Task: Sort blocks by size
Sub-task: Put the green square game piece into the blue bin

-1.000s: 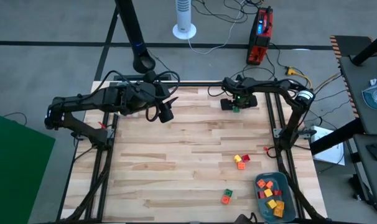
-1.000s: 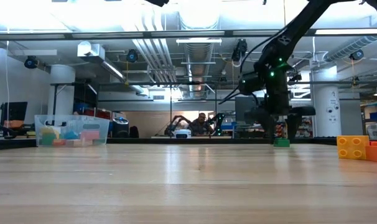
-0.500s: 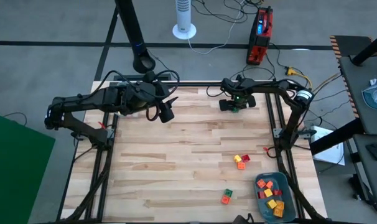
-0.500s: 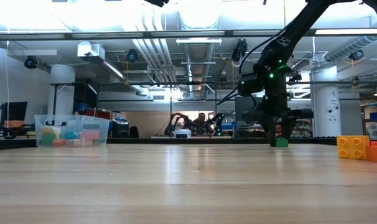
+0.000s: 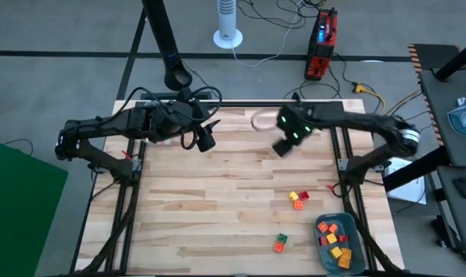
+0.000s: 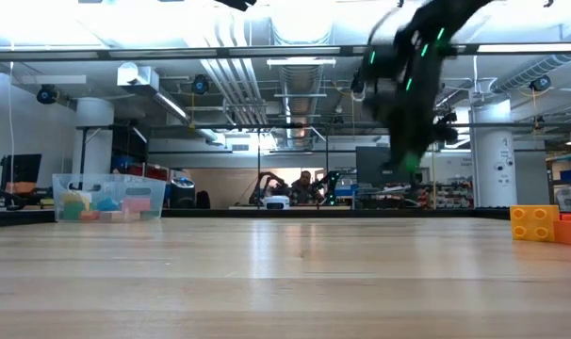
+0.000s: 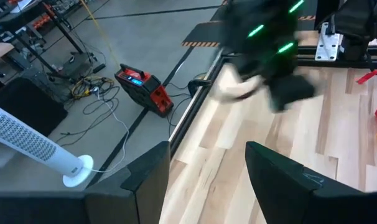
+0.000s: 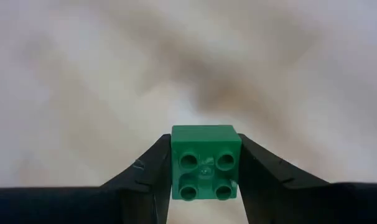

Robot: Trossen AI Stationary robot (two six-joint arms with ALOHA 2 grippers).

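Green block [image 8: 206, 163] clamped between right gripper [image 8: 204, 180] fingers, above table [image 5: 218, 200], left gripper [image 7: 207, 180] jaws apart, tray [image 5: 357, 227] well apart.

Right end effector [image 5: 284, 145] above bench [image 5: 218, 200] rear, block [image 8: 205, 163] between its fingers. Left end effector [image 5: 205, 143] rear left. Tray [image 5: 358, 265] front right corner, blocks [image 5: 297, 198] left of it.

Wooden table [image 5: 218, 192] carries loose blocks [image 5: 297, 198] and tray [image 5: 357, 231].
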